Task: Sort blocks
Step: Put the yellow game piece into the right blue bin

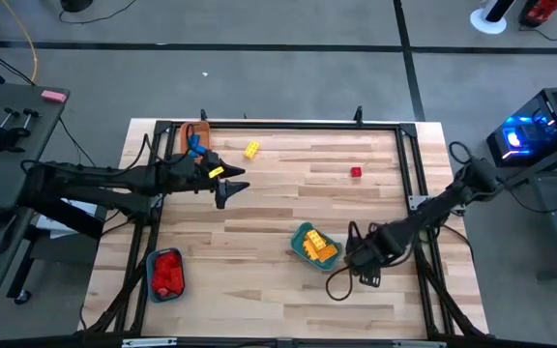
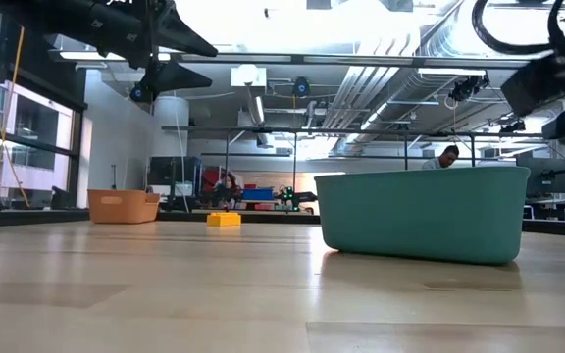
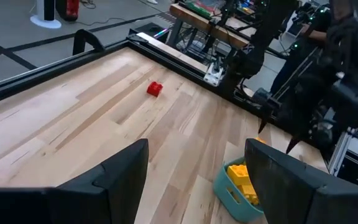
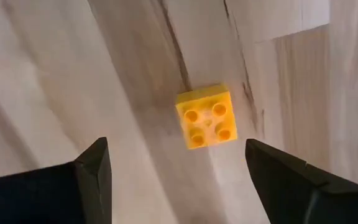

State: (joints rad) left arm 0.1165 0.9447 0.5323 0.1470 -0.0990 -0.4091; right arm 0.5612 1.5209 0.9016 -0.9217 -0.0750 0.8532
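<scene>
One wooden table carries everything, and places here are given from the teal tray that holds yellow blocks. The right arm comes in from the tray's right, and the right gripper hangs just beside the tray on that side. Its jaws stand wide apart and grip nothing. In the right wrist view a single yellow block shows studs-up against bare wood between the two fingers, touching neither. It rests on the table. The left arm reaches in from well to the tray's left. The left gripper hangs in the air well apart from the tray, up and to the left of it in the high view. Its jaws are also spread wide and empty, and its wrist view looks across at the tray. A second teal tray, filled with red blocks, stands well to the left of the first and slightly lower in the high view. An orange tray with blue blocks stands farthest off, up and to the left. A loose yellow block lies well above the tray and somewhat left, and a smaller loose red block lies above it and slightly right.
</scene>
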